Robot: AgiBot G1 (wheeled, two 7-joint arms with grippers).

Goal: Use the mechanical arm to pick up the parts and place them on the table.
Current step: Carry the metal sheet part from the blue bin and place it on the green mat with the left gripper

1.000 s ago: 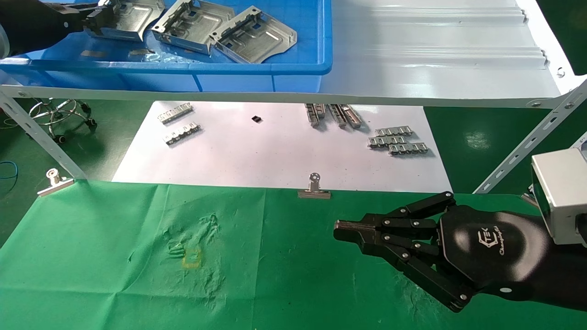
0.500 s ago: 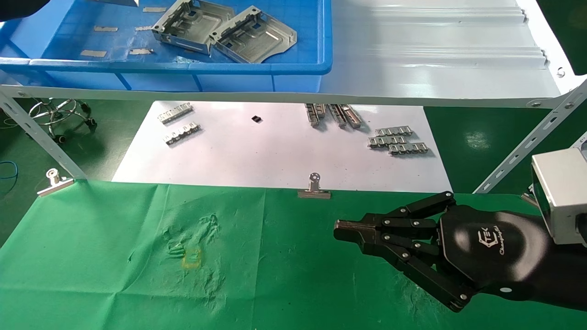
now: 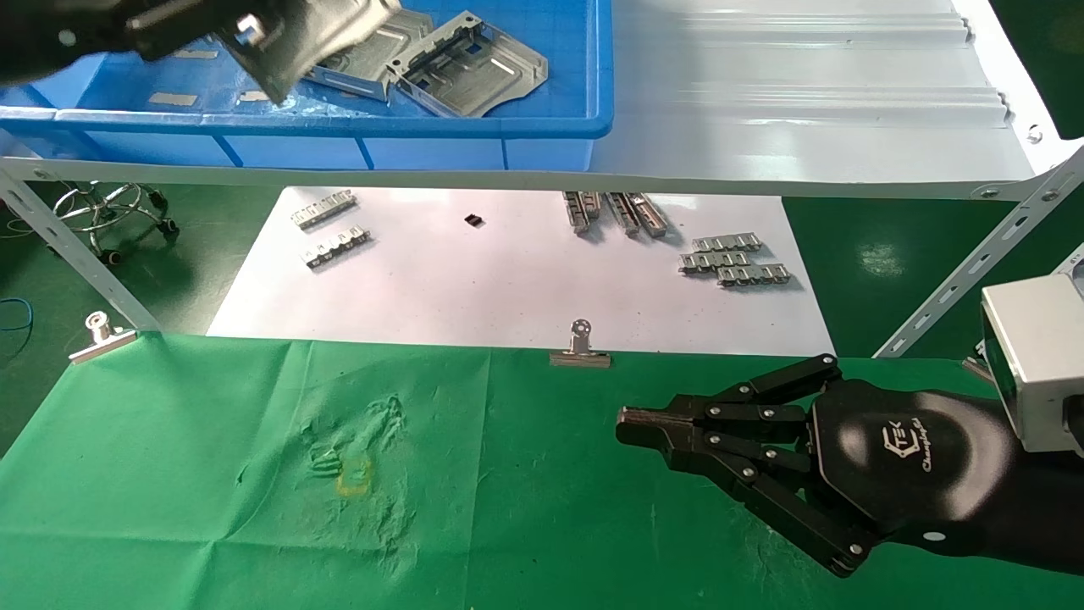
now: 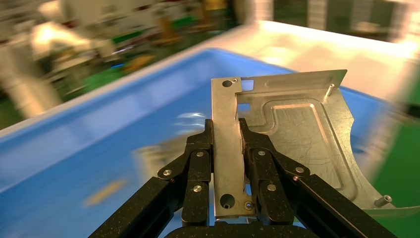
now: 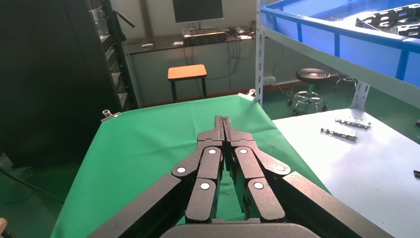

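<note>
My left gripper point(image 3: 246, 30) is at the top left, above the blue bin point(image 3: 508, 127), shut on a silvery sheet-metal part point(image 3: 326, 21) that it holds in the air. In the left wrist view the fingers point(image 4: 200, 158) clamp the part's folded rim point(image 4: 227, 148), and the embossed plate point(image 4: 302, 134) extends beyond them. Two more parts point(image 3: 470, 63) lie in the bin. The green-cloth table point(image 3: 525, 508) lies in front. My right gripper point(image 3: 622, 424) hovers idle over the table's right side, shut and empty; its tips point(image 5: 224, 121) meet.
A white sheet point(image 3: 508, 288) behind the table holds small ridged strips point(image 3: 735, 258). Binder clips point(image 3: 580, 347) sit on the cloth's far edge. The bin stands on a grey metal shelf point(image 3: 804, 102) with slanted struts point(image 3: 974, 263). A yellowish mark point(image 3: 354, 476) is on the cloth.
The left gripper lifted a part out of the bin, left the view at the top, and is now back at the top left with the part tilted. The right arm has not moved.
</note>
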